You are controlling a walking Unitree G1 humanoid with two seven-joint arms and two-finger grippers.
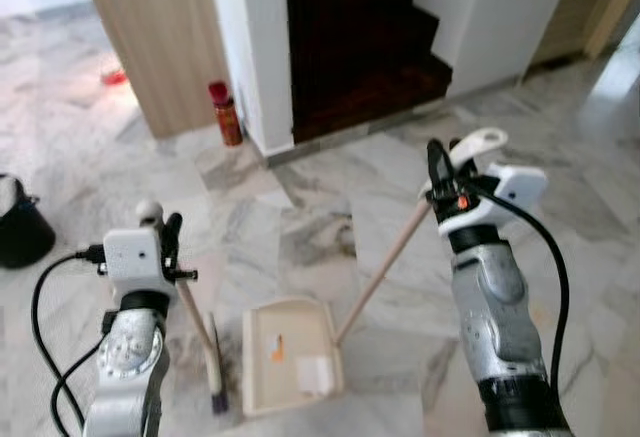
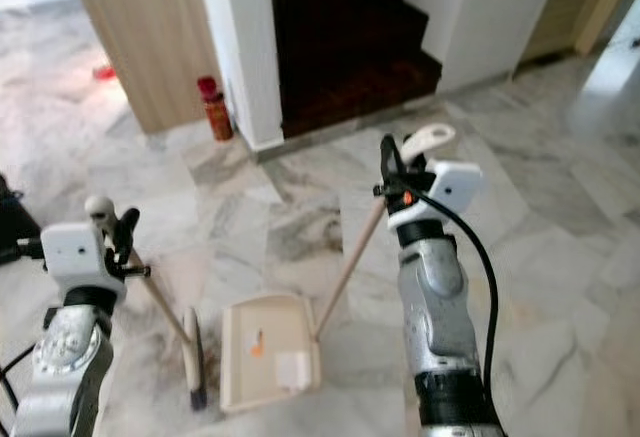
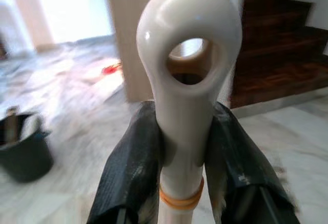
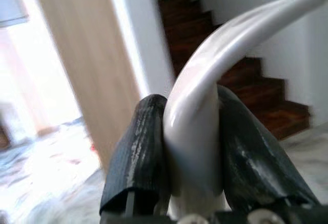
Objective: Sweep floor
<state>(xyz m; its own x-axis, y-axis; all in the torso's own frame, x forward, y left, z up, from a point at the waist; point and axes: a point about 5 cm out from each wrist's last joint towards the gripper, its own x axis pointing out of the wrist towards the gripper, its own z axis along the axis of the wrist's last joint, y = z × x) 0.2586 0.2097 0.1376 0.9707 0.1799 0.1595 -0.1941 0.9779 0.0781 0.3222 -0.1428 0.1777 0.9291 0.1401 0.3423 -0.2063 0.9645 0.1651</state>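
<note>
A cream dustpan (image 1: 290,355) lies on the marble floor between my arms, holding a white scrap (image 1: 313,374) and a small orange bit (image 1: 277,350). Its long wooden handle (image 1: 385,270) rises to my right gripper (image 1: 445,172), which is shut on the cream grip (image 4: 197,131) at the handle's top. My left gripper (image 1: 165,237) is shut on the broom handle (image 3: 184,111), just under its cream ring end. The broom head (image 1: 215,369) rests on the floor just left of the dustpan.
A red bottle (image 1: 226,114) stands by the white wall corner ahead. Dark wooden stairs (image 1: 365,47) rise behind it. A black bucket (image 1: 20,227) sits at the far left, and a wooden panel (image 1: 160,37) stands at the back left. Open marble floor lies to the right.
</note>
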